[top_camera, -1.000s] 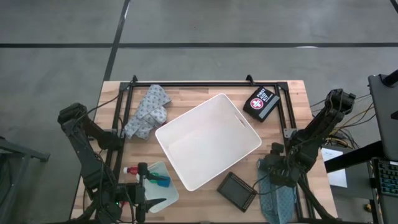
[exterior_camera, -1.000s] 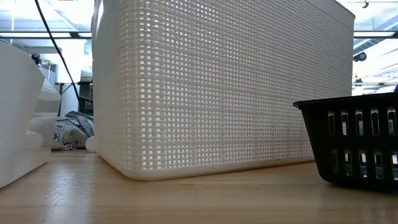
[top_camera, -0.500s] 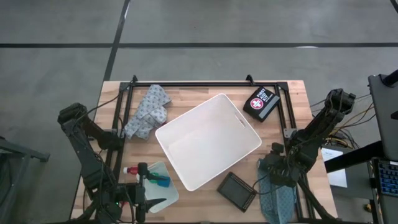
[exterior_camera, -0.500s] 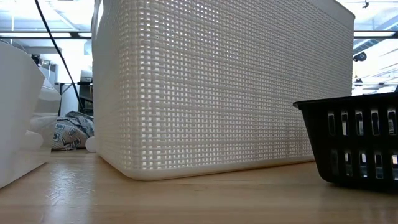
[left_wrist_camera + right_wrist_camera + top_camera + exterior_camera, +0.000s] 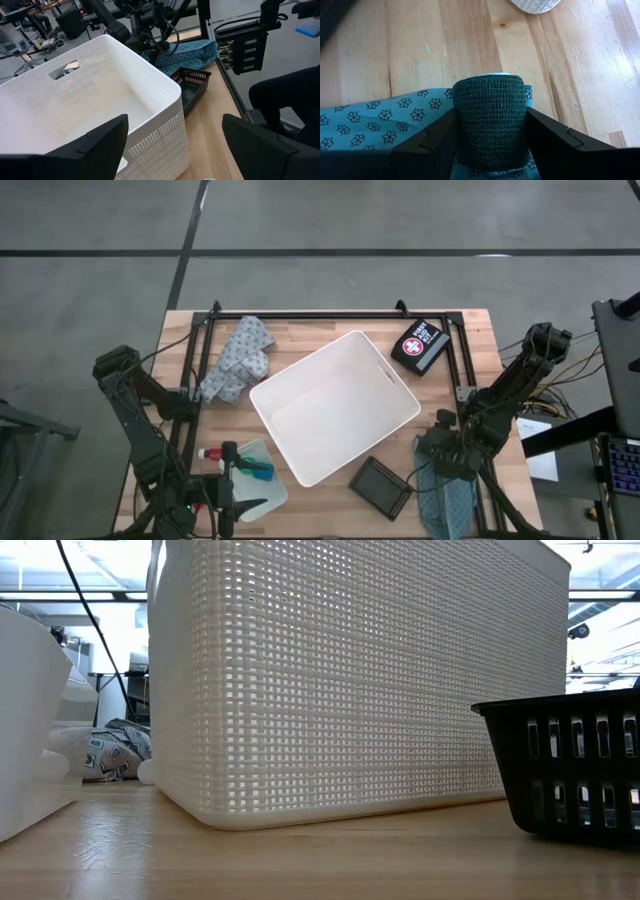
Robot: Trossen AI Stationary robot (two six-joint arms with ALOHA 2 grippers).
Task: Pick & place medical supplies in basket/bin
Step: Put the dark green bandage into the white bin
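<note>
The white bin [image 5: 335,405] stands slantwise in the middle of the table, with nothing showing inside it. At the table's near right, my right gripper [image 5: 441,457] is shut on a dark green bandage roll [image 5: 490,120] over a teal patterned cloth [image 5: 375,125]. The cloth lies on the table's near right corner [image 5: 448,500]. My left gripper [image 5: 228,472] hangs open at the near left, above a small translucent tray [image 5: 262,498]. In its wrist view it faces the bin [image 5: 90,105], and there is nothing between its fingers. My right gripper pinches the green roll between its two fingers, one on each side of its round wall [image 5: 461,125]. The fingers [image 5: 432,142] slant steeply down onto it from above. The roll's end faces away from the wrist, over the teal cloth; whether it is lifted clear I cannot tell.
A black first-aid case [image 5: 420,345] lies at the far right, and a dark flat basket [image 5: 381,486] sits by the bin's near corner. A grey patterned cloth [image 5: 238,360] lies at the far left. The tray holds a blue item, and a red-and-white tube [image 5: 212,452] lies just left of the tray.
</note>
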